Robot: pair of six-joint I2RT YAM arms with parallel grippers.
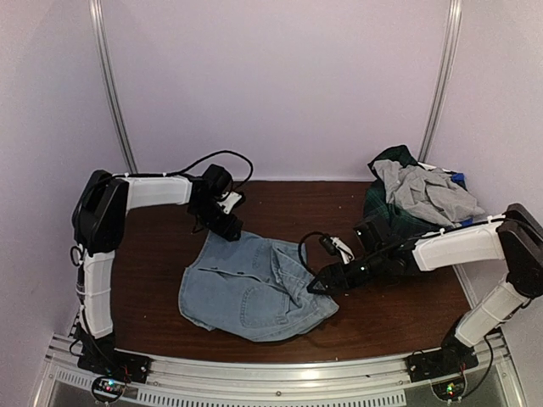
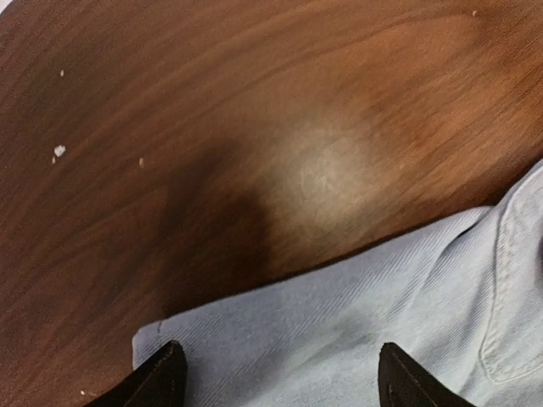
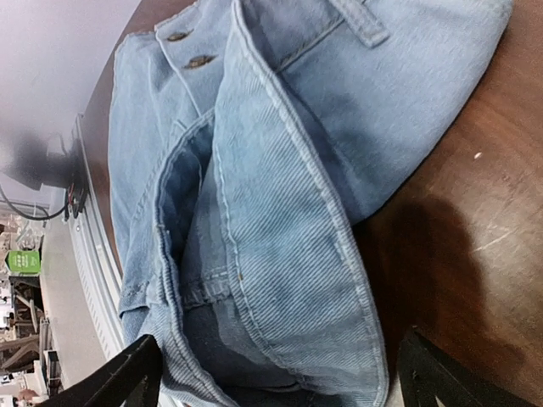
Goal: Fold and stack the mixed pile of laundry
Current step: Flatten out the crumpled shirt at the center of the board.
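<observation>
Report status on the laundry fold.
Both open: left end effector, right end effector. Between them, light blue denim garment, unheld. Far right, rumpled plaid-and-grey laundry pile. No obstruction seen.

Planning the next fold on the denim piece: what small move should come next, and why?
Probably lower the right gripper and close it on the denim garment's raised, doubled-over edge just ahead of it. Both grippers stand open, holding nothing, and that ridge stops the garment lying flat; the left gripper sits at the far corner.
</observation>
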